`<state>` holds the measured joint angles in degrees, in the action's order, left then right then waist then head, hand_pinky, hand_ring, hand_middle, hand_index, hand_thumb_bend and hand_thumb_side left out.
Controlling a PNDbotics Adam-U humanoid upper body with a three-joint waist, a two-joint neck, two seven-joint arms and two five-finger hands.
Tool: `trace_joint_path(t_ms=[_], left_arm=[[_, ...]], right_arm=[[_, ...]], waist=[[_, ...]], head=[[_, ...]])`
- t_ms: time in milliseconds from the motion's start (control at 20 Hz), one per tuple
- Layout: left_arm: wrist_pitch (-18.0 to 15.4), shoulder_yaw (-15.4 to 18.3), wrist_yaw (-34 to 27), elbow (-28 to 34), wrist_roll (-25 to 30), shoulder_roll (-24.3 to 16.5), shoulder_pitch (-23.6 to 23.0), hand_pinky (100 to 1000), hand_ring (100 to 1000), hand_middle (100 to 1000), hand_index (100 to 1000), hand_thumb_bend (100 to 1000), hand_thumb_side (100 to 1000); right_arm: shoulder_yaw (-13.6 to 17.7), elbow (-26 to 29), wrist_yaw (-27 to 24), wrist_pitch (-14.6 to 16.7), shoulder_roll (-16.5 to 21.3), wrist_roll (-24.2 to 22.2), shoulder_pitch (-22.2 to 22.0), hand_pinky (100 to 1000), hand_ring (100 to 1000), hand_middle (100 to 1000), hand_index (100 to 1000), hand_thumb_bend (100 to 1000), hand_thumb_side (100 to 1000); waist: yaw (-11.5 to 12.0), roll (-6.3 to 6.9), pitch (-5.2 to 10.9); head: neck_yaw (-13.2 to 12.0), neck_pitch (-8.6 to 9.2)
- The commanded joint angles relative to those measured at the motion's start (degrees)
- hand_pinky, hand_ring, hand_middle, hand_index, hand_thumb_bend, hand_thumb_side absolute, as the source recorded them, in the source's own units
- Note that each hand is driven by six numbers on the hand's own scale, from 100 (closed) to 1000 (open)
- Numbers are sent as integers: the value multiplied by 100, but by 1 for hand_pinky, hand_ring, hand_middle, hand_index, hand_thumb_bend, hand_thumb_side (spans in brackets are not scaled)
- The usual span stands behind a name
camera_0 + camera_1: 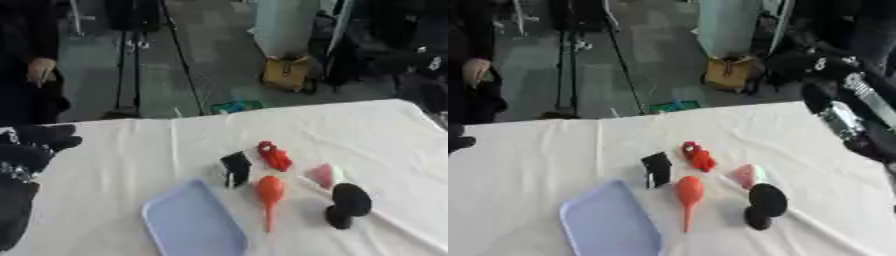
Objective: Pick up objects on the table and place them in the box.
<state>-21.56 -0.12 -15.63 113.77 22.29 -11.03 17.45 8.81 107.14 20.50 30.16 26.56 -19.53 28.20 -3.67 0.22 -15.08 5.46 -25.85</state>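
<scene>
White table (114,150): pale blue tray (188,222) at near edge; beside it, small black item (235,169), red item (274,155), orange spoon-shaped item (269,196), pink item (326,175), black rounded item (347,204), all lying apart. Left hand (39,142) at left edge, fingers open, holding nothing. Right hand at right edge.

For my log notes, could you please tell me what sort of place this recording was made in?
Probably a lab or studio workspace: a table under a white cloth, a dark tripod stand on a grey floor behind it, and a yellow bag set against a pale column.
</scene>
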Motion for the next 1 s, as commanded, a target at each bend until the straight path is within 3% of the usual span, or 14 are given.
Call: trace_joint_path(t_ms=[50, 200, 350, 500, 1000], left_arm=[[-17, 7, 19, 83, 37, -30, 72, 836, 838, 720, 681, 108, 1000], [-28, 2, 20, 83, 48, -30, 82, 836, 838, 720, 681, 107, 1000], [-38, 2, 24, 83, 56, -32, 83, 836, 839, 720, 681, 107, 1000], [-37, -2, 27, 83, 65, -31, 85, 836, 839, 720, 681, 107, 1000], [-40, 2, 52, 83, 79, -32, 78, 835, 839, 720, 681, 106, 1000]], right_arm=[[-91, -24, 611, 245, -67, 40, 59, 736, 796, 794, 896, 147, 1000], [-174, -104, 959, 433, -167, 52, 70, 724, 798, 805, 909, 157, 1000], [-239, -134, 1264, 618, -197, 47, 82, 752, 866, 856, 960, 256, 1000], [-283, -183, 1478, 816, -217, 4, 85, 752, 868, 857, 961, 261, 1000], [-337, -400, 1399, 1274, -362, -266, 0, 765, 886, 870, 959, 272, 1000]], waist=[[2, -1, 62], [9, 12, 43], [18, 18, 27], [18, 17, 18], [11, 23, -7]], head=[[75, 106], [139, 118], [177, 133], [197, 141], [218, 188]])
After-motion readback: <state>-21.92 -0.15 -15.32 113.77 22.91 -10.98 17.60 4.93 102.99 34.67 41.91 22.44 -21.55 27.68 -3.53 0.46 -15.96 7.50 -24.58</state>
